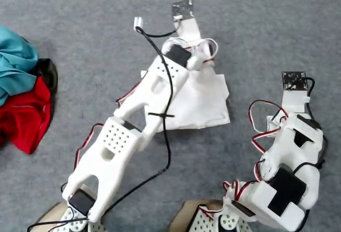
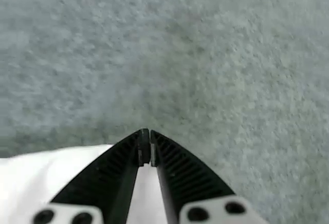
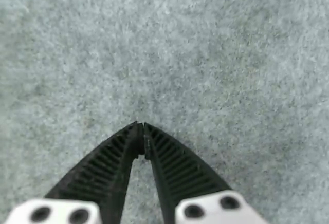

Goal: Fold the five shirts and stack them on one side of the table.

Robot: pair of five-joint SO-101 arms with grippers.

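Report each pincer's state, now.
Left pincer: closed, gripping nothing visible; white shirt lies under it.
Right pincer: closed, empty.

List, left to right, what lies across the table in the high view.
Left to right: heap of teal, black and red shirts → white shirt → right arm. The left arm overlaps the white shirt, so it is left out.
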